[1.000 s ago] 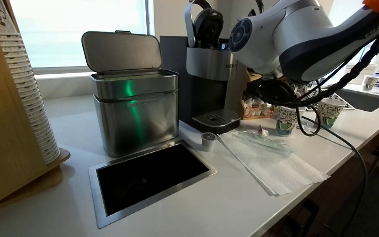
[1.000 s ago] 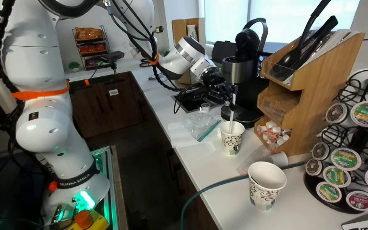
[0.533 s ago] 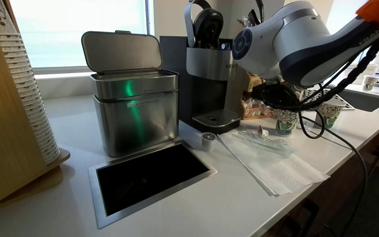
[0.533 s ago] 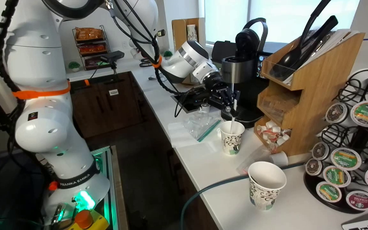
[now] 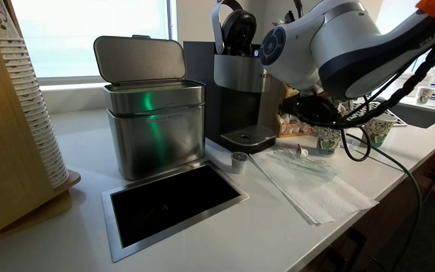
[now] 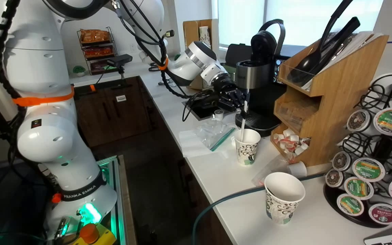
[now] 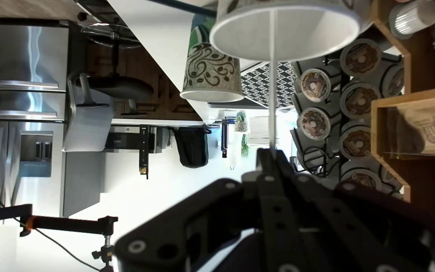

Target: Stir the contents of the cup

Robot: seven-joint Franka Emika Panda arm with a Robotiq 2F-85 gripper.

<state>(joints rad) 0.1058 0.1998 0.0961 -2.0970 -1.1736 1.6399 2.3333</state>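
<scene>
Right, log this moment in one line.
task: stir cup contents | jaws: shut on white stick | stick: lower end inside cup | cup: upright on counter | contents: not visible

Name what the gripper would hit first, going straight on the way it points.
Probably the cup, through the stick that the gripper holds: the stick's lower end is inside the cup. The gripper itself looks above the rim, though depth is unclear.
</scene>
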